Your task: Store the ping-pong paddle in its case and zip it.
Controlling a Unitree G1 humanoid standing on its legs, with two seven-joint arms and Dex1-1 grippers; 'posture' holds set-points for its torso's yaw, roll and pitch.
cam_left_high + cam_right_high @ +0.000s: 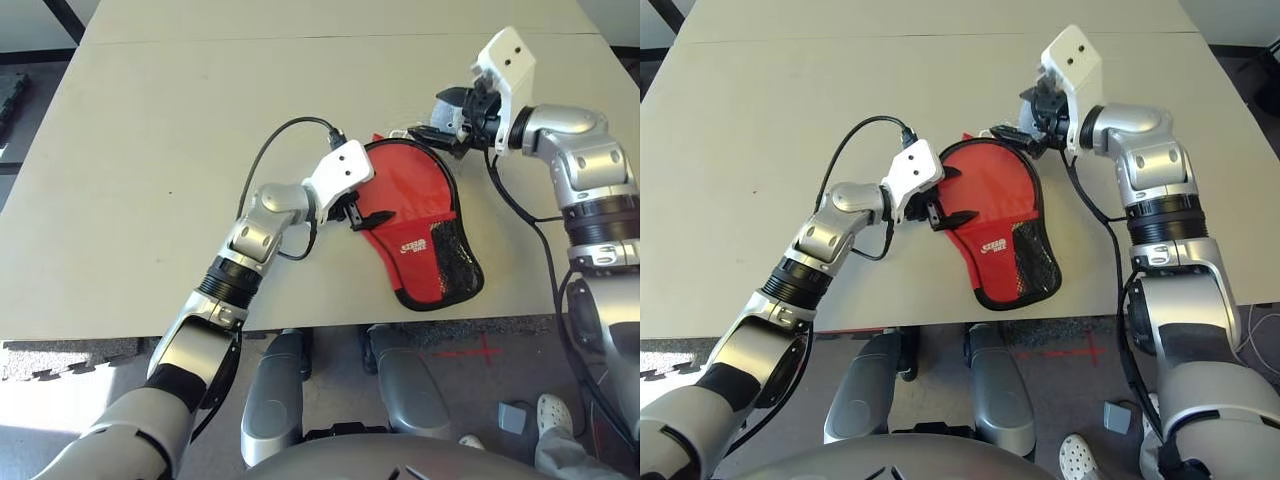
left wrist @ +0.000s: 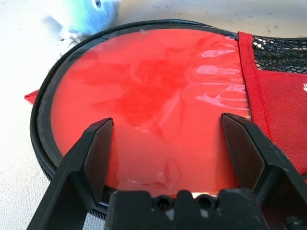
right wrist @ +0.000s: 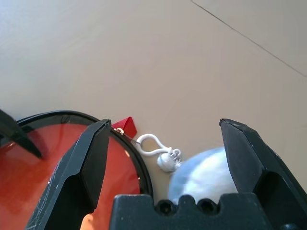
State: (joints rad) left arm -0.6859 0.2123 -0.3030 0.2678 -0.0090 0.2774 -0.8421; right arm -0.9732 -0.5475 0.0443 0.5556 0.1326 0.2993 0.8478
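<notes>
Red fabric with black edging: the case (image 1: 415, 225), paddle-shaped, lying flat on the pale beige counter (image 1: 150, 150) near its front edge. Round end points toward the far side of the counter; narrow end, carrying a black mesh pocket (image 1: 455, 262) and a small white logo (image 1: 412, 246), points toward the robot. A clear glossy film covers the round red face, as seen in the left wrist view.

The ping-pong paddle: cannot be told apart from the case; whether it lies inside cannot be told.

Left pincer (image 1: 358, 212): at the case's left edge, just beside the round part and over its rim. Fingers (image 2: 98, 153) set wide apart, spanning much of the round face, gripping nothing.

Right pincer (image 1: 432, 133): at the far right rim of the case's round end, well above the counter. Fingers (image 3: 91, 158) spread wide, holding nothing.

White cord loop with a small white fitting (image 3: 160, 152): on the counter just beyond the case's far rim, beside a small red tab (image 3: 125, 125) at that rim, between the right pincer's fingers.

Whitish rounded lump (image 3: 206, 175): on the counter touching or just beside the white fitting, near the case's far rim; blurred.

Black cable (image 1: 275, 150): arches from the left wrist over the counter, left of the case.
</notes>
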